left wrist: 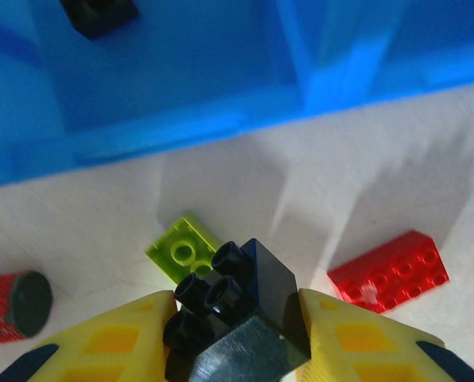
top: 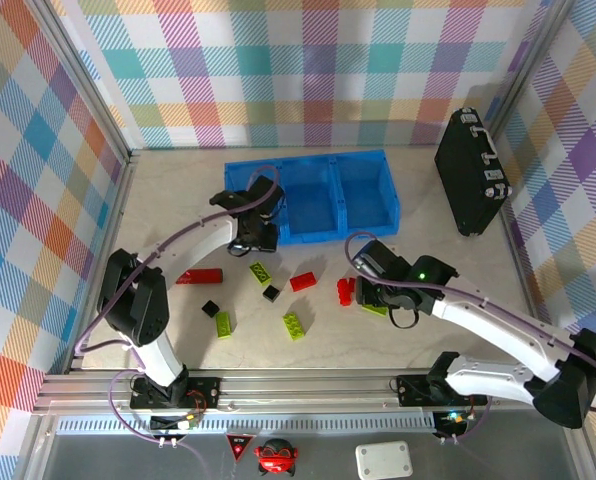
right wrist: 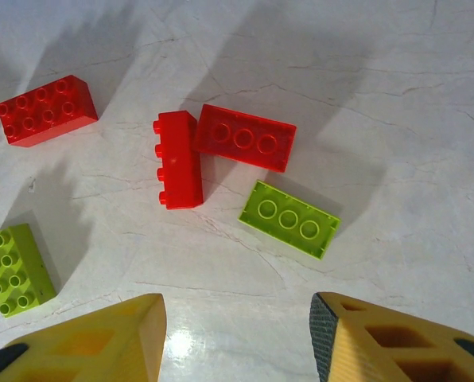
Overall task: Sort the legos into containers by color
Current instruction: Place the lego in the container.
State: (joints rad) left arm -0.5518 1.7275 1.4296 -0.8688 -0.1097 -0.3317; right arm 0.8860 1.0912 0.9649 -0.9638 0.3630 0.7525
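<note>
1. the left fingers are clamped on a black lego, its studs facing the wrist camera, lifted off the table.
2. they hang just in front of the near wall of the blue containers, at the left-hand bin; a second black lego lies inside that bin.
3. under the held brick, a lime-green lego and a red lego lie on the table, apart from each other, with the black end of a long red bar at the left.
4. the right fingers stand apart with nothing between them, above bare table.
5. ahead of them a red brick on its side touches a studs-down red brick; a flat lime brick lies just beside them.
6. a larger red brick and a lime block lie farther left.
7. from above, two loose black cubes sit between the arms, and a black case stands right of the containers.
</note>
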